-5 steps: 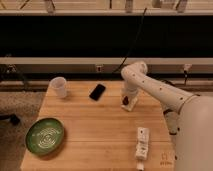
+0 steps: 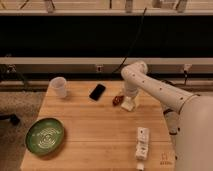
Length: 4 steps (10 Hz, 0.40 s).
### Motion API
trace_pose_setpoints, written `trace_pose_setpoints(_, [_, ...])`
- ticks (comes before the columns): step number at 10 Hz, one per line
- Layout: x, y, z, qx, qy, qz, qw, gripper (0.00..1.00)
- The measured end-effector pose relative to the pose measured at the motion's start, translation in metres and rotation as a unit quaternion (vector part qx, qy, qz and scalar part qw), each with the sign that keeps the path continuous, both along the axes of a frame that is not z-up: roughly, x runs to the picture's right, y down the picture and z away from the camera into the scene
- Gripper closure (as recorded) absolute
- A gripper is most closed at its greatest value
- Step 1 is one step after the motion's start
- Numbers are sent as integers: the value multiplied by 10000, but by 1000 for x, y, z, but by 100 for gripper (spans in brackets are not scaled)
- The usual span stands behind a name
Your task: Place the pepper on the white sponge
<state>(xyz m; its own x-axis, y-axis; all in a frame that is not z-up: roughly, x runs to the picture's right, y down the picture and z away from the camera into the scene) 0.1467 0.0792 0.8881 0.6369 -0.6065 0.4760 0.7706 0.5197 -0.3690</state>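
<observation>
Desk (image 2: 95, 135): pale wooden planks, rectangular, visible grain
Pepper (image 2: 117, 100): small, rounded, dark red, at the back middle of the desk, just beside the gripper
White power strip: elongated blocky piece in segments, near the front right edge, well apart from the pepper
Gripper (image 2: 128, 103): white, pointing down to the desk next to the pepper; cannot tell whether it is open or closed, but it does not grip the pepper
Cup (image 2: 59, 86): white, round, upright
Phone (image 2: 97, 91): flat black slab
Plate (image 2: 45, 135): green, round, ringed pattern
Change: the arm's pose matches the earlier frame; cup, phone and plate are unmoved
</observation>
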Motion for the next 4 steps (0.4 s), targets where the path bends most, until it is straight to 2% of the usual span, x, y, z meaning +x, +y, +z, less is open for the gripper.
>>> trace_pose_setpoints(4, [-16, -11, -9, -33, -99, -155, 9998, 20])
